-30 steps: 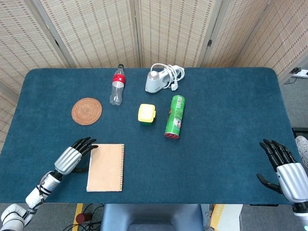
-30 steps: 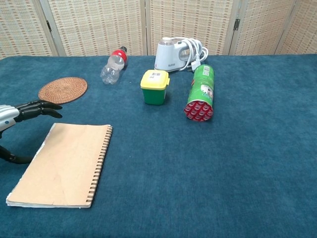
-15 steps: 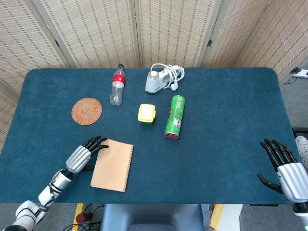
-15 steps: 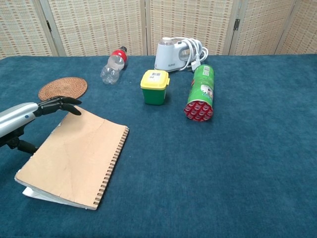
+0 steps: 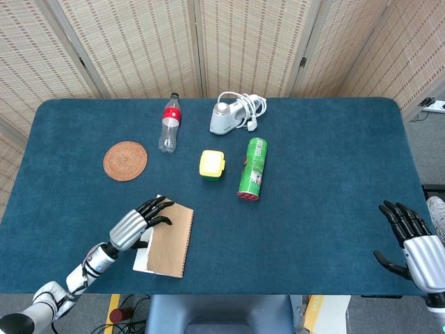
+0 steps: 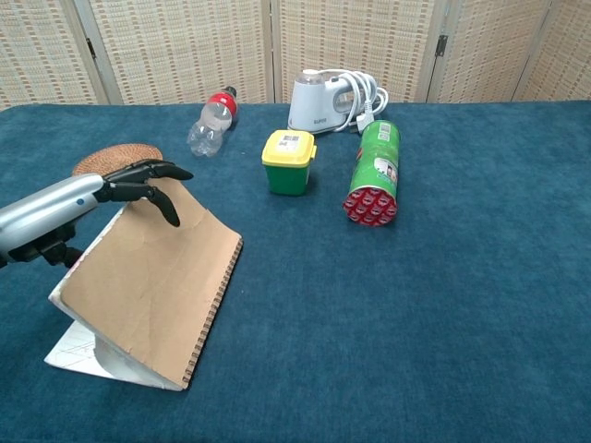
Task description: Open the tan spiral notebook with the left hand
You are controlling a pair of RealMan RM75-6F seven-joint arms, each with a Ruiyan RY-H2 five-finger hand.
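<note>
We had the left hand (image 6: pixel 138 180) on the notebook (image 6: pixel 157 286) cover near the table's (image 5: pixel 313 209) front-left edge, fingers over the free edge; the thumb looked tucked underneath, though the chest view didn't show that cleanly. The cover stood tilted up off the pages, hinged on the spiral at its right side, with white pages showing below on the left. From the head view the left hand (image 5: pixel 139 223) sat at the notebook's left edge, fingers over the cover. Our right hand (image 5: pixel 410 240) hung at the table's front-right corner, well apart from everything, fingers spread, holding nothing. Behind the notebook we saw a coaster (image 5: pixel 125 160), bottle (image 5: pixel 169 122), yellow tub (image 5: pixel 212 165), green can (image 5: pixel 253 168) lying down, and a white appliance (image 5: pixel 233 115) with cord.
</note>
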